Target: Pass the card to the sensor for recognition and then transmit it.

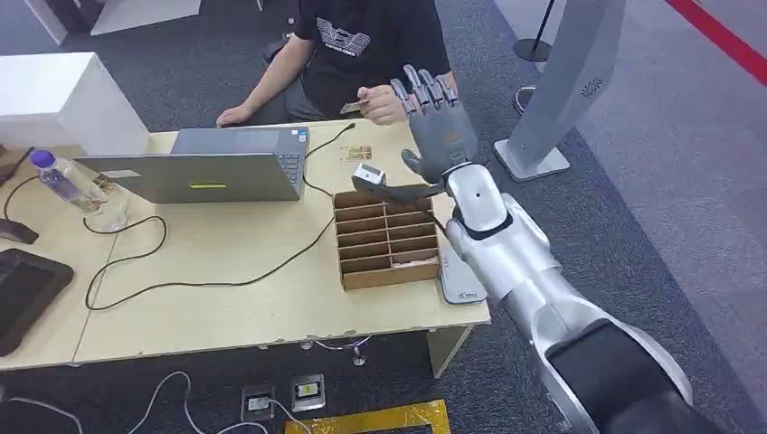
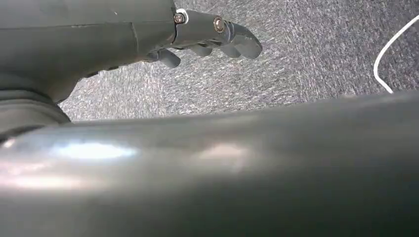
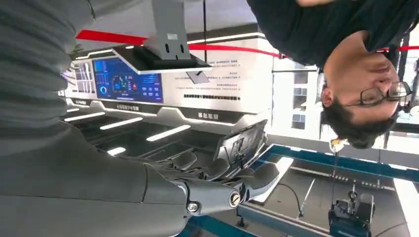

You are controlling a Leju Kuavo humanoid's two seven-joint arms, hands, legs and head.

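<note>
Nearest the camera, the robot's silver right arm rises from below, carrying the right robot hand [image 1: 434, 122] raised above the far edge of the worktop [image 1: 226, 298], its fingers [image 1: 425, 90] spread and upright with nothing between them, a pose judged to suit the end of a hand-over. The left robot hand [image 2: 207, 37] hangs over grey carpet, its fingers curled inward around nothing, evidently idle. On the worktop beneath the raised arm stands a cardboard sorting tray [image 1: 384, 237] divided into two columns of shallow slots; one near slot on the right side appears to hold a flat item, and the contents of the others cannot be made out. A small white sensor [image 1: 369, 174] sits just beyond the tray, with another card [image 1: 355, 153] lying flat beside it. Further left are a laptop [image 1: 217, 167] and a water bottle [image 1: 63, 181]. Beyond the worktop a seated person's hand [image 1: 384, 104] holds the card [image 1: 351, 108], close to the robot's fingers, so the transmission is judged essentially complete
</note>
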